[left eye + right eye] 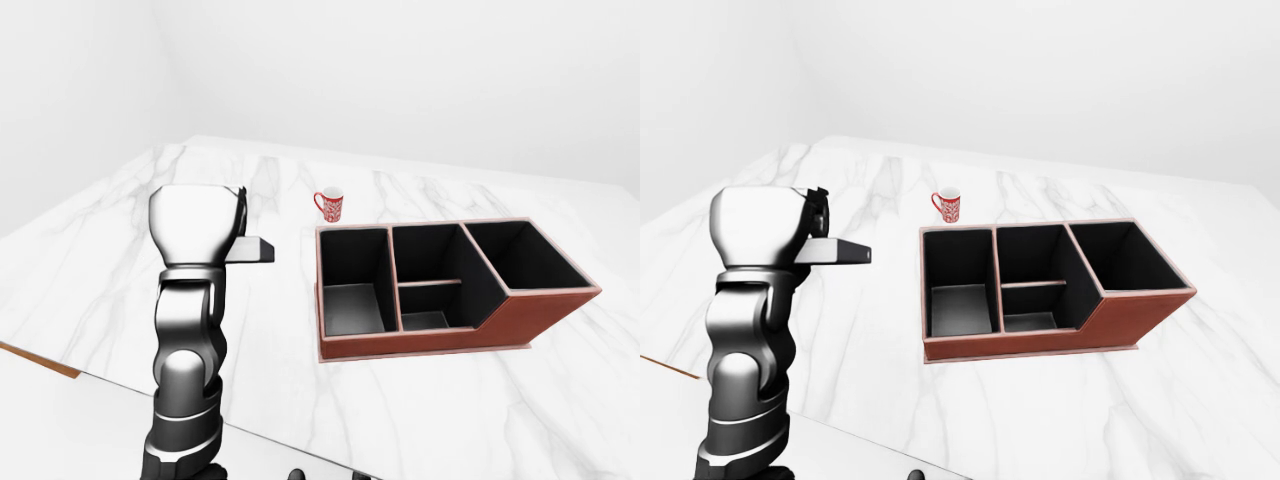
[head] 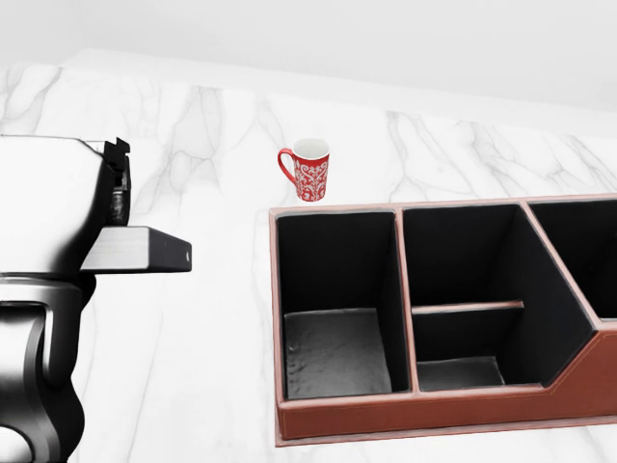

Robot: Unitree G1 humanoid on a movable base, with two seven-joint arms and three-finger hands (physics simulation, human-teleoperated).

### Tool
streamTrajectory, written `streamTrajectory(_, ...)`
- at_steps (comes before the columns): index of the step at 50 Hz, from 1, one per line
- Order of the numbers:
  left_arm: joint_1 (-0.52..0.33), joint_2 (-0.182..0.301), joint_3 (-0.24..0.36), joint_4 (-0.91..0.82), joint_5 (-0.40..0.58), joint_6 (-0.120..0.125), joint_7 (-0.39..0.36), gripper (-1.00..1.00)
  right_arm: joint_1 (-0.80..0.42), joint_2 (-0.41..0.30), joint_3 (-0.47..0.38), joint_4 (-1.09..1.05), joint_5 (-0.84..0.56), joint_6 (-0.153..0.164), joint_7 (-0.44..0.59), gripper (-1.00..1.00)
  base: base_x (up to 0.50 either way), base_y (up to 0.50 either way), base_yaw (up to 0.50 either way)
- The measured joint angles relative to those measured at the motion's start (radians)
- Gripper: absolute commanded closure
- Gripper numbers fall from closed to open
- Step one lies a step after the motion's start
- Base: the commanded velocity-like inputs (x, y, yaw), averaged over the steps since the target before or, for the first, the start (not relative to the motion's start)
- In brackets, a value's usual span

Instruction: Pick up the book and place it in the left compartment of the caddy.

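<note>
My left hand (image 2: 118, 203) is raised at the left of the head view, its white shell hiding most of the fingers. A flat grey book (image 2: 137, 249) sticks out of it to the right, lying level and held clear above the marble top. The hand is shut on it. The brown caddy (image 2: 337, 208) with black insides stands to the right of the book. Its left compartment (image 2: 333, 352) shows a bare dark floor. A gap of table separates the book's edge from the caddy's left wall. My right hand does not show in any view.
A red and white patterned mug (image 2: 308, 171) stands just above the caddy's upper left corner. The caddy's middle section (image 2: 461, 338) is split by a low divider, and a large compartment (image 1: 520, 255) lies at its right. The white marble table (image 1: 100, 270) stretches left.
</note>
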Motion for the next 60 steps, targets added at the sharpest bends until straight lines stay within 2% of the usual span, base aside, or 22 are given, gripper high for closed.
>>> streamTrajectory(20, -0.012, -0.071, -0.071, -0.106, 0.047, -0.005, -0.059, 1.0, 0.0, 0.004, 0.003, 0.002, -0.012, 0.0, 0.007, -1.0, 0.0, 0.0, 0.0)
streamTrajectory(41, 0.015, -0.187, -0.196, -0.206, 0.126, -0.095, -0.081, 1.0, 0.002, 0.006, 0.005, 0.002, -0.018, 0.0, 0.01, -1.0, 0.0, 0.0, 0.0)
streamTrajectory(51, 0.037, -0.23, -0.252, -0.216, 0.171, -0.127, -0.074, 1.0, 0.001, 0.008, 0.008, 0.005, -0.023, 0.0, 0.014, -1.0, 0.0, 0.0, 0.0)
streamTrajectory(60, 0.065, -0.247, -0.284, -0.215, 0.193, -0.149, -0.057, 1.0, 0.001, 0.008, 0.007, 0.005, -0.025, 0.0, 0.014, -1.0, 0.0, 0.0, 0.0)
